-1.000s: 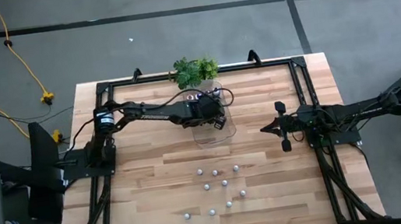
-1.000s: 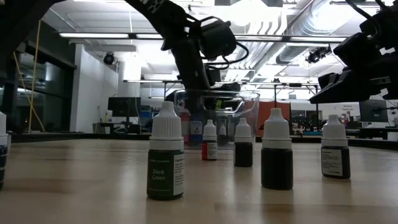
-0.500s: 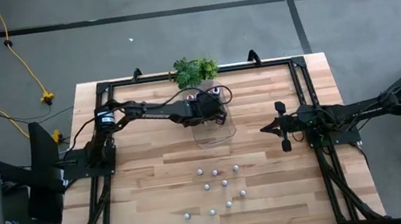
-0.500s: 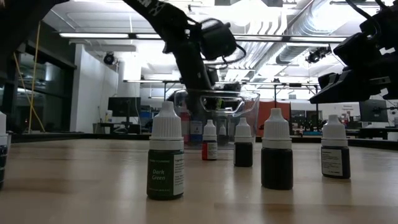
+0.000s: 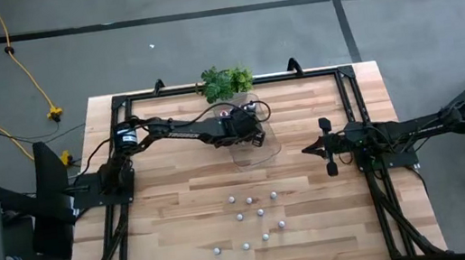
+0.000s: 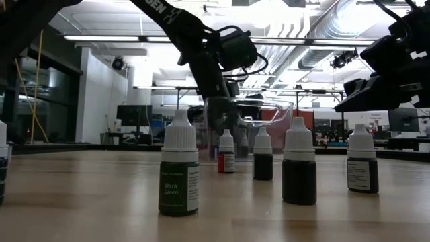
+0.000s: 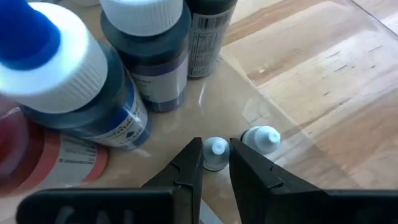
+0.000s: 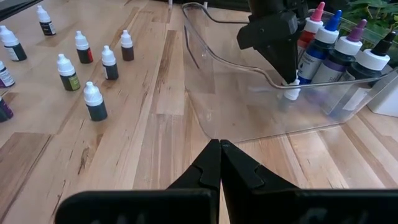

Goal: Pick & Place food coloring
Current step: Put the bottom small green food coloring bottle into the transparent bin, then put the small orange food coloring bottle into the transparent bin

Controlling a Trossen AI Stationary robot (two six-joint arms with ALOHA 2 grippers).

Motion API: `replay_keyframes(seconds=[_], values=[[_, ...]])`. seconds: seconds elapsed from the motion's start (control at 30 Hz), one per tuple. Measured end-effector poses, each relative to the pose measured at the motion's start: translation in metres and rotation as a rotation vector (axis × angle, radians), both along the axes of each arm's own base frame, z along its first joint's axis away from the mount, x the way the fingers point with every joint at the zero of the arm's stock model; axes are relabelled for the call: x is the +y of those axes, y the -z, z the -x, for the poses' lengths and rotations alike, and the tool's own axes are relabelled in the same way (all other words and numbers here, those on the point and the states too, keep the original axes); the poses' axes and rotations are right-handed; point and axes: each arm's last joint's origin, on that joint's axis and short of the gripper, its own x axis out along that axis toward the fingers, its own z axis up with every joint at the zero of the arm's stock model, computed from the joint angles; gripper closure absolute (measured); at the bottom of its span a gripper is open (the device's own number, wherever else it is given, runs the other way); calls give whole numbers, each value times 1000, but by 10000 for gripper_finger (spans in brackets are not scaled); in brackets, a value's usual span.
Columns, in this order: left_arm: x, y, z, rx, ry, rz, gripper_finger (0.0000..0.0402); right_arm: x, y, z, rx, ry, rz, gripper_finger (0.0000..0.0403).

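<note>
Since one second ago, the left gripper (image 7: 216,163) has moved with the tray (image 8: 261,118) slightly to the right. Its jaws grip a small bottle (image 7: 216,152) inside the tray. Other bottles (image 5: 256,211) stand mid-counter. Right gripper (image 8: 219,163) waits aside, jaws closed.
</note>
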Motion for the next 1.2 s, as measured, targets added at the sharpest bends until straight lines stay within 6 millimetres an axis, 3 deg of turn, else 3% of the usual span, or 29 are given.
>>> replay_keyframes(seconds=[0.23,0.63,0.93,1.2], values=[[-1,1,0,26,54,5,312,0,0,0,0,0,0,402],[-2,-11,4,33,90,-20,309,0,0,0,0,0,0,402],[-6,-47,10,-19,159,-81,309,0,0,0,0,0,0,402],[-38,-96,23,-63,335,-176,309,0,0,0,0,0,0,402]])
